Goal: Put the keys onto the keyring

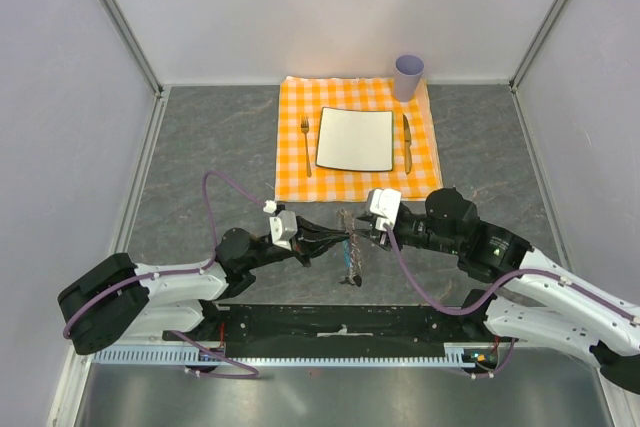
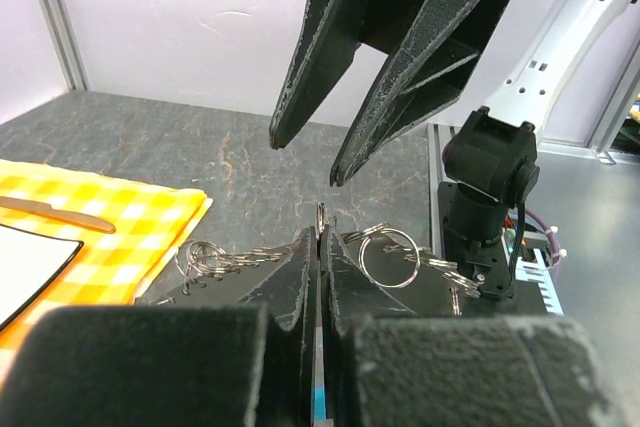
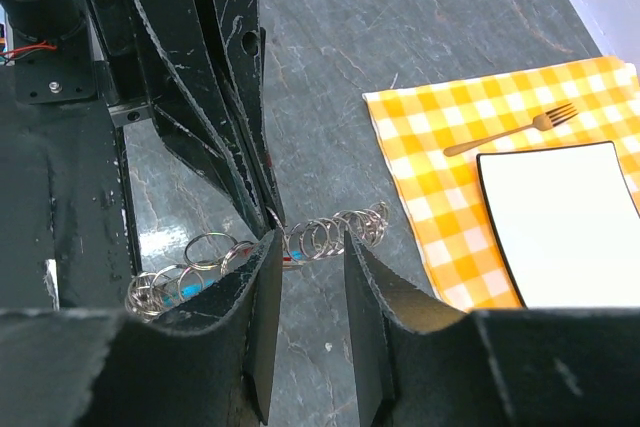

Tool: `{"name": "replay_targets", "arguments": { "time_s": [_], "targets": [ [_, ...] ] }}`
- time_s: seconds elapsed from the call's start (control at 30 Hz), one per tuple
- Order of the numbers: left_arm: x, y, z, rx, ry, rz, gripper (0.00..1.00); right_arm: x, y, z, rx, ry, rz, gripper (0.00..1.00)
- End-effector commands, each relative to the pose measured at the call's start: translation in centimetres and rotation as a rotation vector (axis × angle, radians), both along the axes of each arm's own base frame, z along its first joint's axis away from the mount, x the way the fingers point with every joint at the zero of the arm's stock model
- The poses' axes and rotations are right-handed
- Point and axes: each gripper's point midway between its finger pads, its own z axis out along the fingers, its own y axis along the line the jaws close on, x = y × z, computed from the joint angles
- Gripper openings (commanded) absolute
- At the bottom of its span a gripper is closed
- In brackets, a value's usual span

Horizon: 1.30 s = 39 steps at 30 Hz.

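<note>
The keyring [image 1: 348,259] is a silvery chain of rings held up above the grey table between the two arms. My left gripper [image 1: 343,239] is shut on one of its rings [image 2: 321,215], which stands edge-on between the jaws, with a sliver of blue lower in the gap. More rings [image 2: 388,255] lie just beyond. My right gripper [image 3: 308,247] is open and holds nothing; its fingers [image 2: 305,97] hang just above the left jaws. Through its gap I see a row of rings [image 3: 340,232]. A small red bit [image 3: 287,260], possibly the key's head, lies by the chain.
An orange checked cloth [image 1: 292,172] lies farther back with a white plate [image 1: 355,139], a fork [image 1: 306,144] and a knife [image 1: 407,142]. A lilac cup [image 1: 408,77] stands at its far right corner. White walls close in the left, right and back.
</note>
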Motion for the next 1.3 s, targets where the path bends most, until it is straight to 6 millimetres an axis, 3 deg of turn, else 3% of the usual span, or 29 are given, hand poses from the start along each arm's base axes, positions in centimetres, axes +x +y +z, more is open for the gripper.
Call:
{"name": "replay_targets", "arguments": {
  "time_s": [0.0,0.27,0.73,0.87,0.93,0.97,1.17,1.27],
  "targets": [
    [0.0,0.5,3.3,-0.096,-0.092,0.02,0.02,0.3,0.3,2.1,0.044,-0.046,0.006,0.38],
    [-0.3,0.7,3.8,-0.113,-0.095,0.009,0.02,-0.1,0.7,1.0,0.025,-0.016,0.036,0.36],
    [-0.8,0.7,4.1,-0.126,-0.106,-0.015,0.02,0.0,1.3,0.6,0.026,-0.007,0.058,0.31],
    [-0.9,0.8,4.4,-0.142,-0.116,-0.017,0.02,0.1,1.5,0.3,0.018,0.002,0.062,0.25],
    [-1.0,0.8,4.4,-0.139,-0.119,-0.019,0.02,0.1,1.4,0.2,0.015,0.003,0.059,0.13],
    [-1.0,0.8,4.3,-0.136,-0.119,-0.021,0.02,0.2,1.4,0.2,0.013,0.003,0.056,0.02],
    [-0.2,0.7,2.5,-0.067,-0.086,0.011,0.03,0.7,1.2,0.4,-0.005,0.006,0.027,0.0],
    [0.5,1.0,1.6,-0.018,-0.083,0.058,0.14,0.9,1.2,0.3,-0.028,0.013,0.026,0.0]
  ]
}}
